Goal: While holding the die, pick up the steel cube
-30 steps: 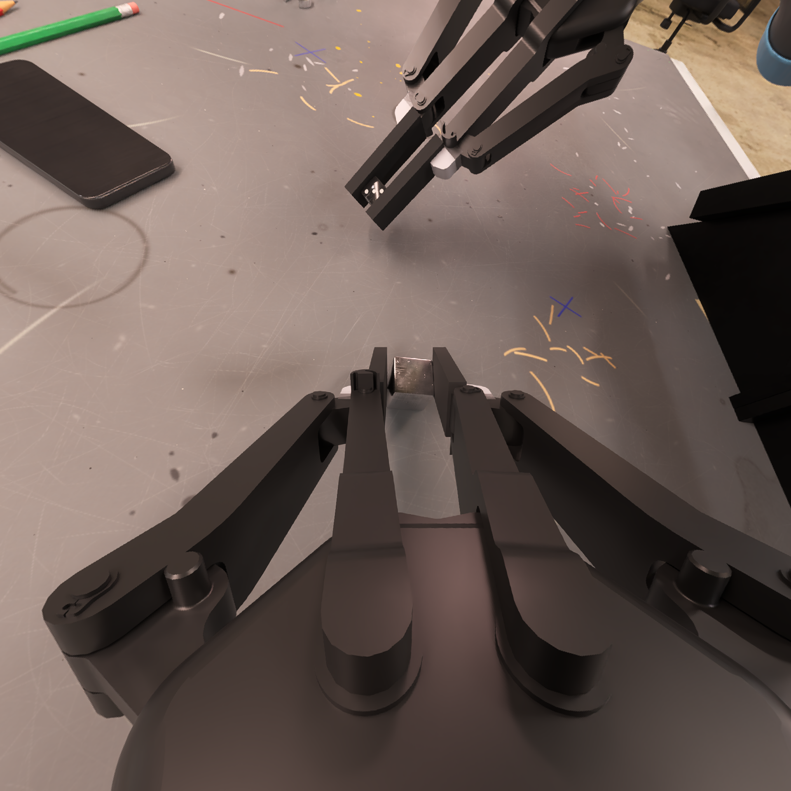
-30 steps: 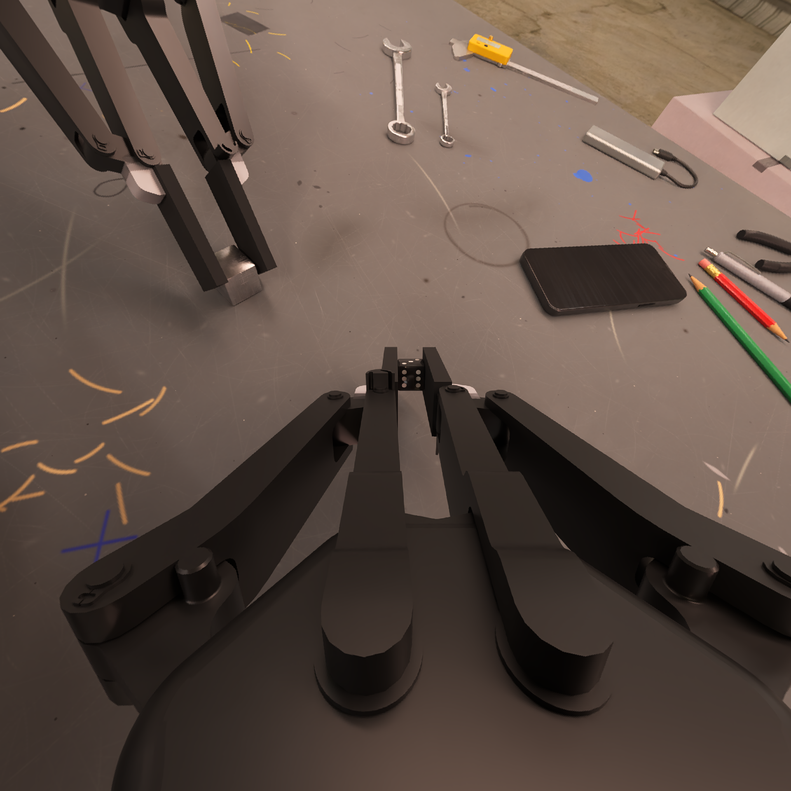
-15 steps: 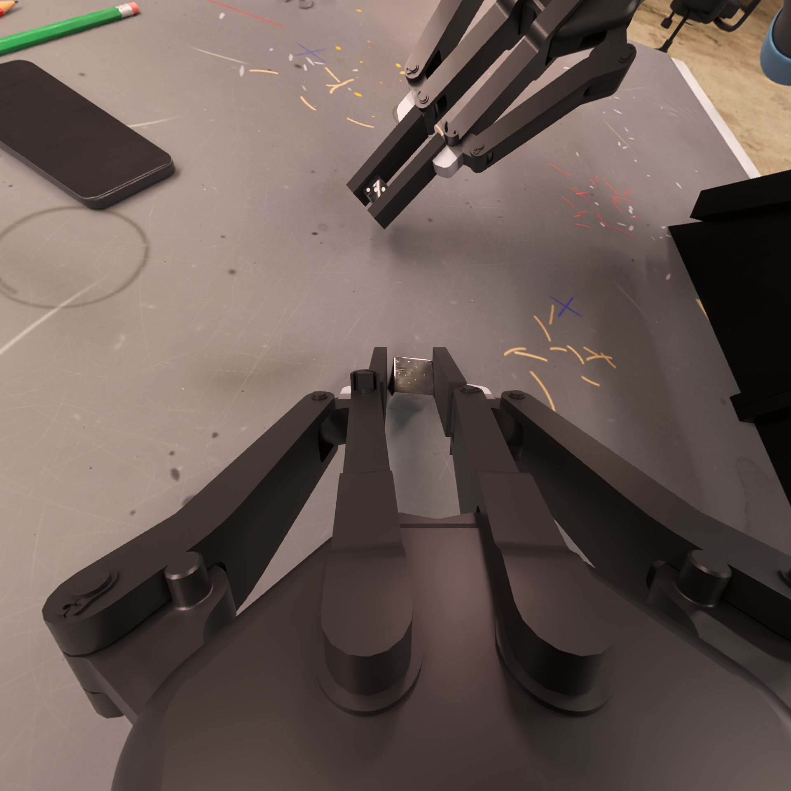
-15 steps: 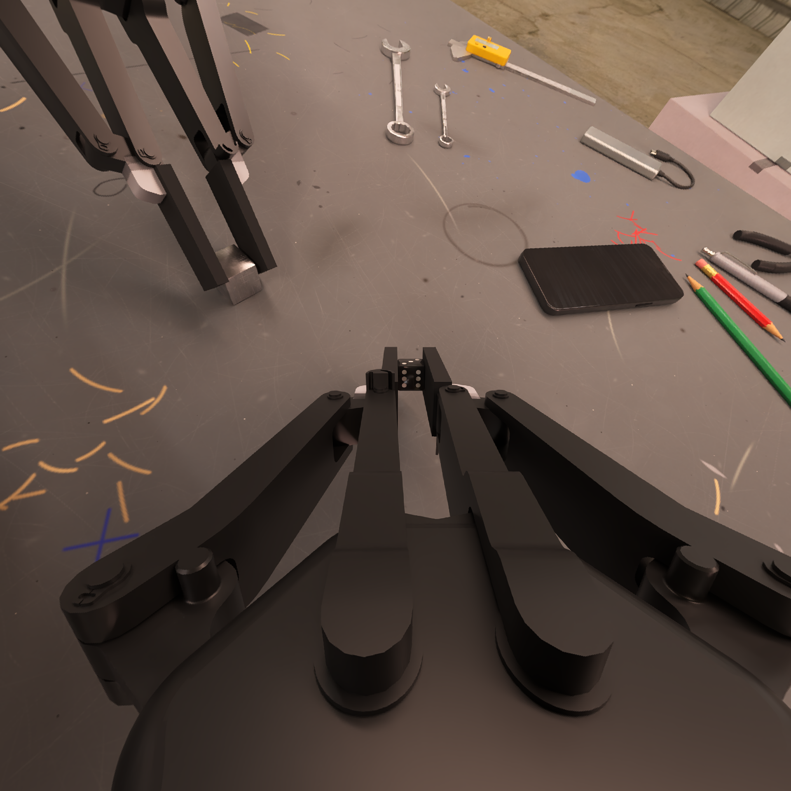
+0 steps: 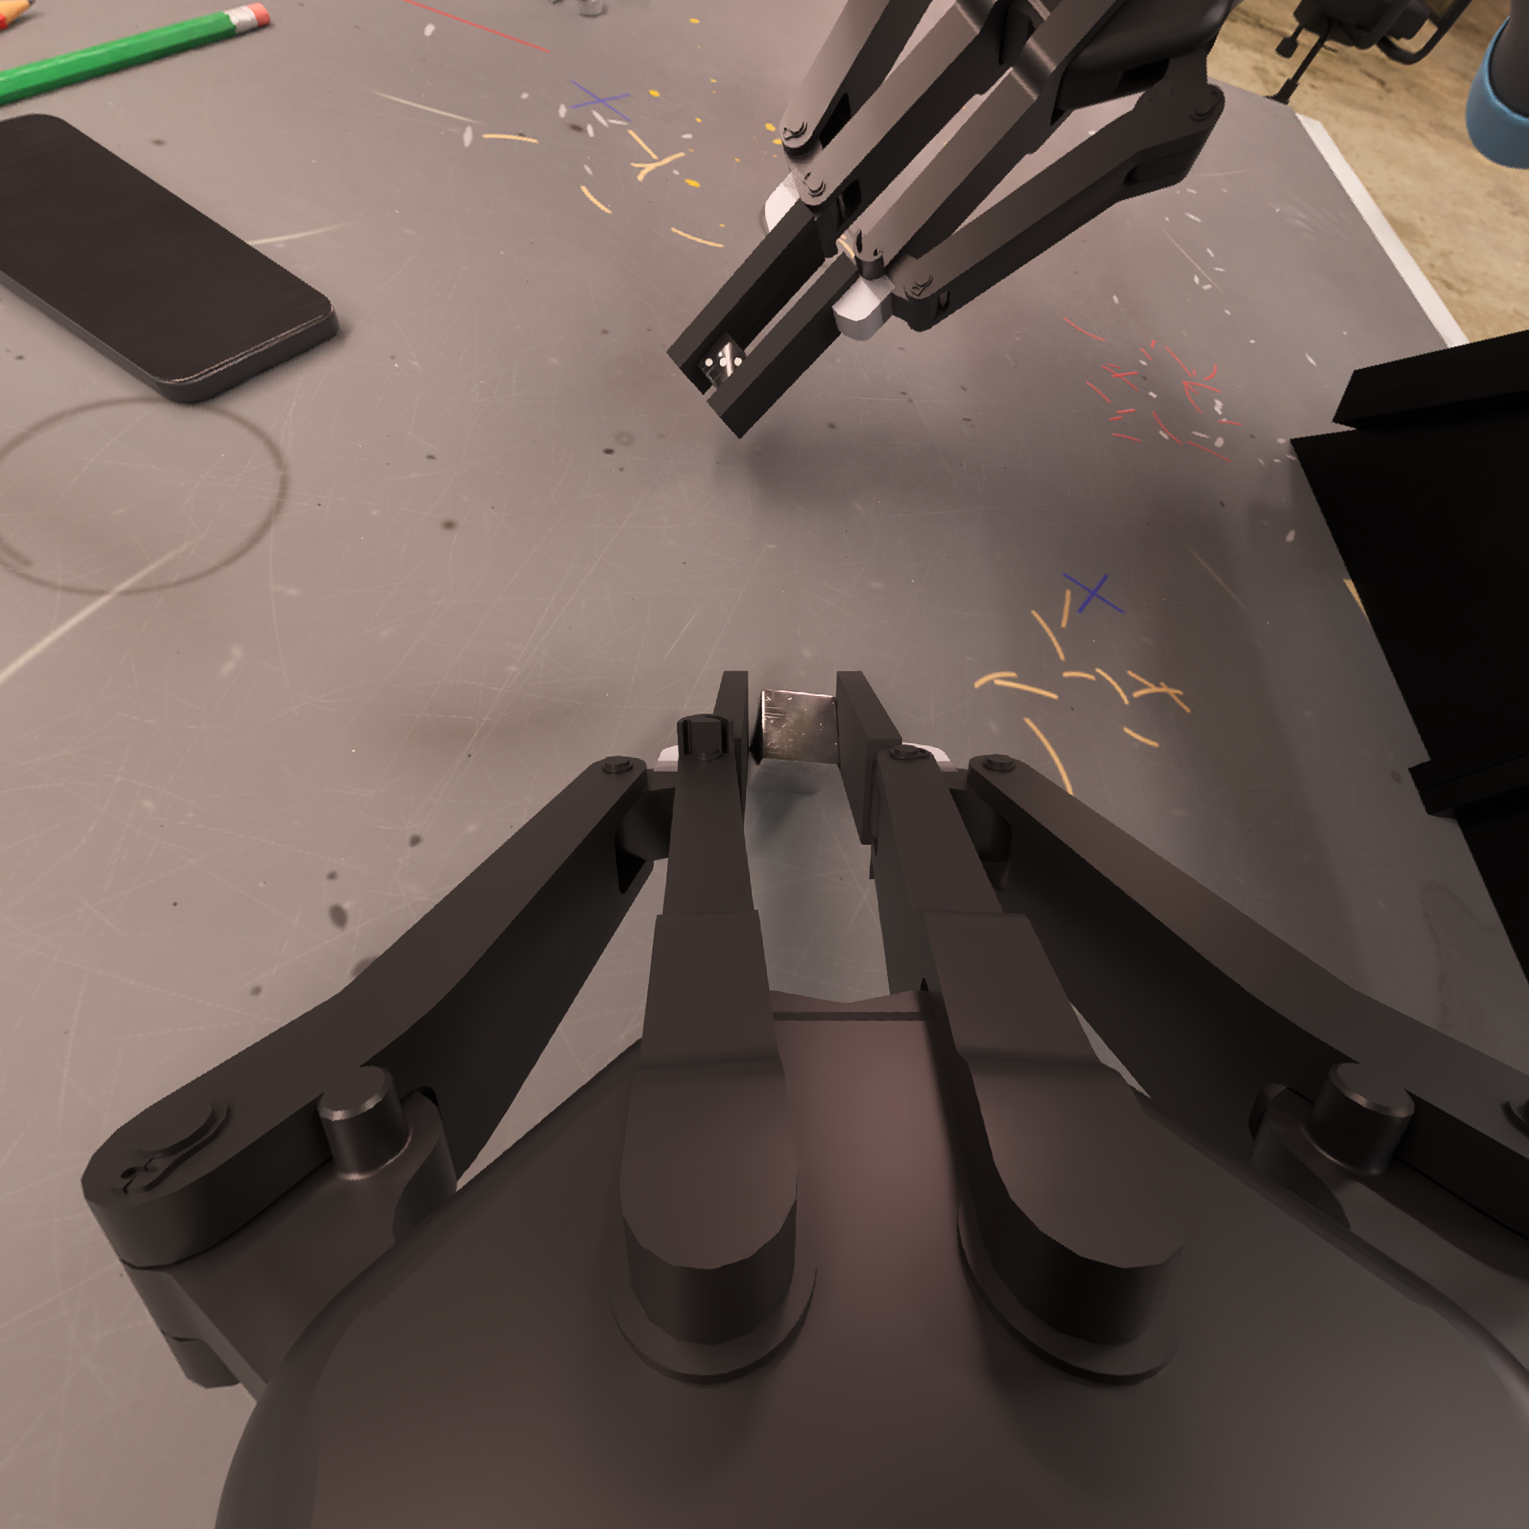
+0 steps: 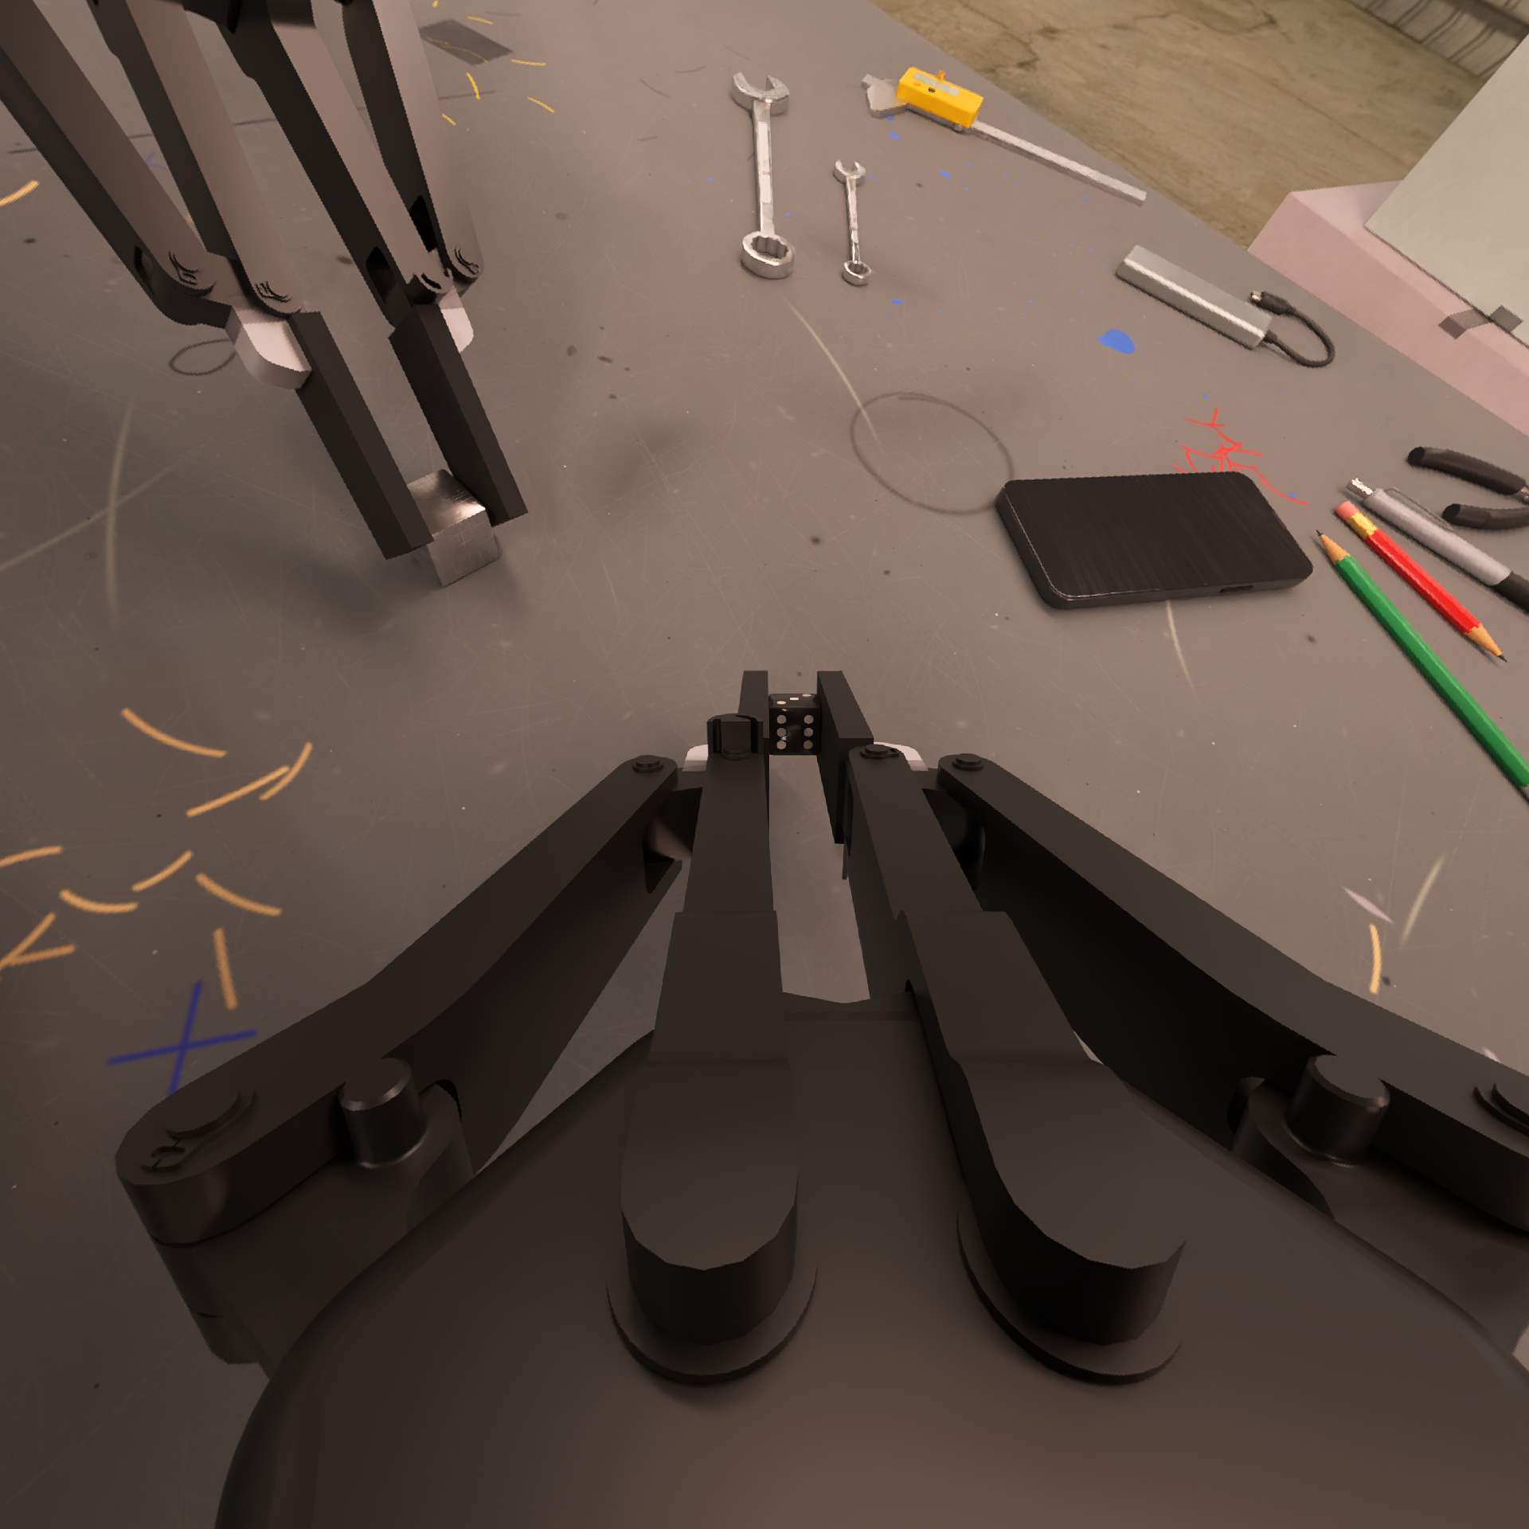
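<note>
The steel cube [image 5: 798, 726] sits clamped between the left gripper's [image 5: 794, 711] fingertips, its lower edge at the scratched grey counter [image 5: 496, 662]; whether it touches is unclear. The right gripper [image 6: 793, 703] pinches the black die [image 6: 793, 725] above mid-counter. A phone [image 6: 1150, 538] and pencils [image 6: 1423, 654] lie toward one edge, with a tan floor [image 6: 1200, 83] beyond.

A scuffed grey table [image 6: 662, 463] was seen. On it, a black phone [image 6: 1150, 538] lay at three o'clock, two wrenches [image 6: 765, 178] at twelve, a yellow caliper [image 6: 993, 124] and a grey hub [image 6: 1200, 294] at one, pencils [image 6: 1423, 612] beside the phone.
</note>
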`<action>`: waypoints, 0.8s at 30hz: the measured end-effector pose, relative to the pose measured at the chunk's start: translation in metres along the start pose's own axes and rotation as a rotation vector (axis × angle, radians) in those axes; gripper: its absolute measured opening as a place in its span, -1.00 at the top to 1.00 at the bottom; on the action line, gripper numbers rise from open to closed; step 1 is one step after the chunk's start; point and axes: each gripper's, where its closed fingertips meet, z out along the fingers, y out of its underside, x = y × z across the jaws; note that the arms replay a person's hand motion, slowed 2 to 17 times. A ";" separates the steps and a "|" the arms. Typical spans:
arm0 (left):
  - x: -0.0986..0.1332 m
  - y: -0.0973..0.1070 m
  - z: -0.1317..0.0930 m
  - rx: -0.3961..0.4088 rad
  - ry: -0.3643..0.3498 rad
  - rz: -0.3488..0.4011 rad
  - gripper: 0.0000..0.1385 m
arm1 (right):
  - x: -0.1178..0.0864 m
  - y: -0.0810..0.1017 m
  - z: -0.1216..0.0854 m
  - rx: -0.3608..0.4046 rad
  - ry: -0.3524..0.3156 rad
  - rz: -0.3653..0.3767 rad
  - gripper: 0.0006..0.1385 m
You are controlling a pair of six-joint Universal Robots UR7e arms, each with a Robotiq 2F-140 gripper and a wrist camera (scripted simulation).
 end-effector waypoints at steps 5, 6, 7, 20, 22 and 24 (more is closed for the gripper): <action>0.000 0.000 0.000 0.001 0.001 -0.001 0.59 | 0.002 0.000 0.000 0.001 0.002 -0.002 0.78; 0.000 0.000 0.000 0.001 0.001 -0.002 0.59 | 0.002 -0.001 0.000 0.002 0.002 -0.002 0.78; 0.000 0.000 0.000 0.001 0.001 -0.002 0.59 | 0.002 -0.001 0.000 0.002 0.002 -0.002 0.78; -0.001 -0.001 -0.001 0.010 -0.001 -0.009 0.59 | 0.005 -0.004 0.001 0.019 -0.001 0.004 0.78; -0.001 -0.001 -0.001 0.014 -0.001 -0.011 0.59 | 0.005 -0.004 0.001 0.020 -0.001 0.005 0.78; -0.001 -0.002 -0.001 0.020 0.001 -0.013 0.59 | 0.006 -0.004 0.001 0.021 -0.001 0.006 0.78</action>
